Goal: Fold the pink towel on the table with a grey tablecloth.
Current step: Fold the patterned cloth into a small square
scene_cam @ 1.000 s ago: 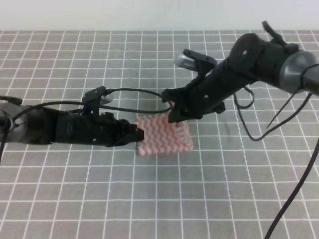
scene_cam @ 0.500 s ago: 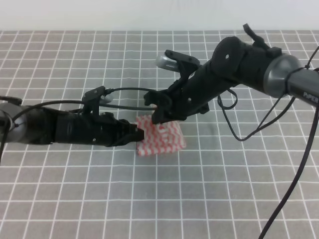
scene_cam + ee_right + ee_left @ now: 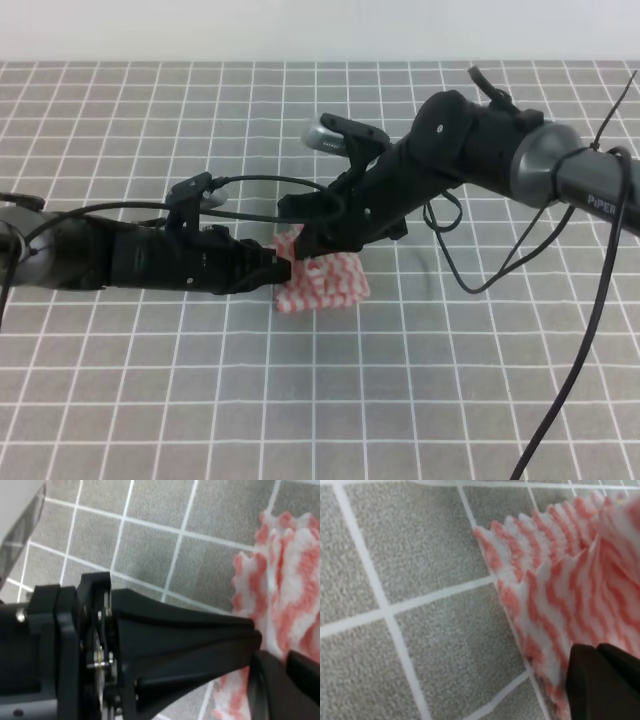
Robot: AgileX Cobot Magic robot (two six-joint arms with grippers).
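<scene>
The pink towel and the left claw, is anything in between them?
No. In the left wrist view the left gripper sits right on the pink towel, with no gap. The exterior high view shows its tip at the towel's left edge too.

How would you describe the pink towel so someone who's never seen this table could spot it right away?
Start with the grey tablecloth ruled in thin white grid lines. Near its middle, two black arms meet, the left tool and the right tool both at one small cloth. That cloth is the pink towel: pink-and-white zigzag stripes with jagged edges, the only colourful item there.
</scene>
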